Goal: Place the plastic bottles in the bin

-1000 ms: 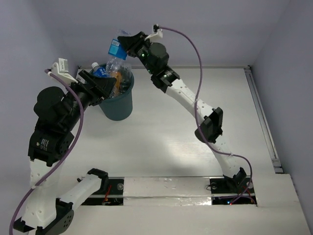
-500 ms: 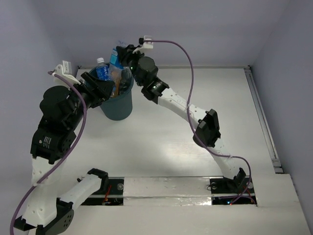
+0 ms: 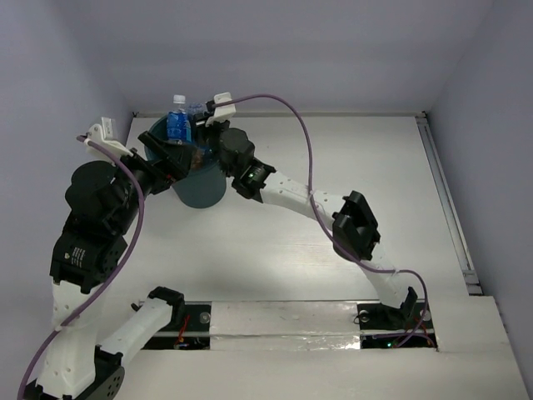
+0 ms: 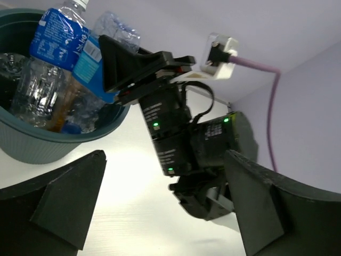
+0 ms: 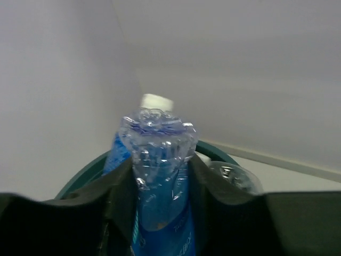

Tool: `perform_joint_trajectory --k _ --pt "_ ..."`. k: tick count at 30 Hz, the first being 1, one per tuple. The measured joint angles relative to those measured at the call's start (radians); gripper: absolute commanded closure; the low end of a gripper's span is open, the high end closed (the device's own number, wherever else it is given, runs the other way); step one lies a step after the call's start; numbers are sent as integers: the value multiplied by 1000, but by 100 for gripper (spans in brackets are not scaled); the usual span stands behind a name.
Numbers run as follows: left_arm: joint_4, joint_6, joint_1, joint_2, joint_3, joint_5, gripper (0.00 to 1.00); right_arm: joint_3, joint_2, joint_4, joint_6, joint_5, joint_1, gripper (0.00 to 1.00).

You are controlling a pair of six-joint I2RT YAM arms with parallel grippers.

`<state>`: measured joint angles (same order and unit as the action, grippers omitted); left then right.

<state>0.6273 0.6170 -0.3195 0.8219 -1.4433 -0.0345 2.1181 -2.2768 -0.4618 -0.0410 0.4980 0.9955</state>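
The dark teal bin [image 3: 201, 188] stands at the far left of the table with several plastic bottles upright in it. A blue-labelled bottle [image 3: 176, 123] with a white cap sticks out above the rim. My right gripper [image 3: 202, 133] is over the bin's mouth, shut on a clear bottle with a blue label [image 5: 160, 140], held base up inside the rim [image 5: 80, 181]. In the left wrist view this bottle [image 4: 91, 57] leans among the others [image 4: 52, 37]. My left gripper [image 3: 171, 152] is open and empty beside the bin's near-left side [image 4: 37, 146].
The white table runs to the right of the bin, with a raised rail [image 3: 445, 200] along its right edge. Pale walls close in behind and left of the bin. The right arm [image 3: 300, 196] stretches across the table's middle.
My right gripper has moved left and down with the blue-labelled bottle, from above the bin's far rim into its mouth. My left gripper has drawn back slightly to the left.
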Motion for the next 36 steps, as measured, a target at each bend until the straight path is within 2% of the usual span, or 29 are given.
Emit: perform_joint_trajectory --k 1,2,4,6,14,17,19,21,22,23,24,25,26,30,31,33,34,35,36 --pt "2 1 0 -3 6 -1 1 -11 14 12 4 2 0 39" --pt "2 3 0 -6 9 -2 1 -19 26 24 3 2 0 23" --pt "3 6 0 -6 11 -4 1 -21 43 58 -4 -2 0 9" --pt "3 7 0 -6 11 -7 1 -18 56 100 -15 -13 0 2" --pt "6 -3 0 4 -21 -49 1 52 156 363 -157 -152 -10 0" --pt "3 -8 0 2 -33 -60 1 -31 284 394 -224 -217 -21 0" --pt "2 -10 0 -2 -33 -61 1 -169 421 391 -255 -246 -35 2" --pt "-2 -11 0 -8 -28 -60 1 -308 564 396 -278 -267 -47 12" --pt "-2 -12 0 -10 -23 -60 1 -375 631 400 -288 -272 -55 26" --pt "-3 -14 0 -14 -16 -58 1 -444 700 388 -300 -275 -60 64" --pt "-3 -14 0 -19 -7 -57 1 -534 788 393 -308 -280 -72 81" --pt "-1 -15 0 -22 0 -56 1 -612 869 404 -329 -286 -87 92" --pt "-2 -16 0 -24 7 -53 1 -692 948 407 -348 -290 -100 100" --pt "-5 -18 0 -24 17 -33 1 -954 1216 455 -427 -294 -150 100" --pt "-8 -18 0 -23 17 -23 1 -1013 1284 487 -448 -287 -162 99" --pt "-14 -18 0 -22 18 -8 1 -1091 1390 549 -488 -268 -180 73" --pt "-19 -18 0 -22 23 -2 1 -1115 1428 578 -504 -255 -190 52" --pt "-24 -18 0 -24 31 2 1 -1134 1470 614 -524 -236 -198 18" --pt "-30 -18 0 -29 49 10 1 -1141 1495 642 -526 -222 -205 9"
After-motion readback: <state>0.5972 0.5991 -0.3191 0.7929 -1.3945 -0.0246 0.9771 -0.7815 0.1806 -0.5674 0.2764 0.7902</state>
